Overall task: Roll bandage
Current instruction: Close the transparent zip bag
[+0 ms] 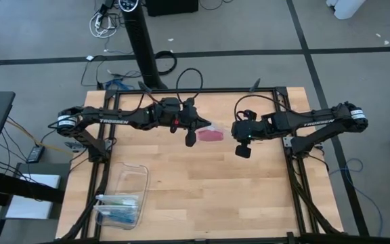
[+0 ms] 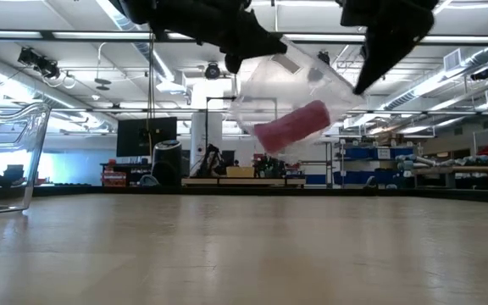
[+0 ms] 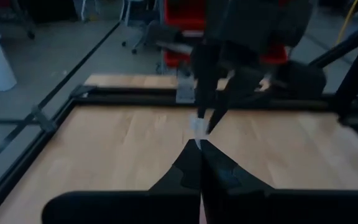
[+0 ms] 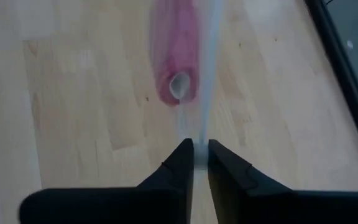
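Note:
The bandage (image 1: pixel 210 135) is a magenta-pink roll lying inside a clear plastic bag (image 2: pixel 269 80) that hangs in the air between my two grippers, well above the table. In the low view the roll (image 2: pixel 291 127) slants in the bag's lower part. In the right wrist view I see its open end (image 4: pixel 178 62). My left gripper (image 1: pixel 201 127) is shut on the bag's left side. My right gripper (image 1: pixel 234 131) is closed on the bag's right side. My left gripper pinches a small bit of the bag's clear film (image 3: pixel 197 126) between its two fingertips, coming nearly level from the table's left. The bag is lifted clear of the table. My right gripper has a thin edge of the bag (image 4: pixel 199 134) between its two fingertips, which stand a narrow gap apart. It comes slanting down from the table's right. The film runs straight away from the fingers, past the pink roll.
A clear plastic box (image 1: pixel 124 196) with blue contents stands near the table's front left corner, and shows at the left of the low view (image 2: pixel 7 157). Black frame rails (image 1: pixel 107 169) run along the table's left and right sides.

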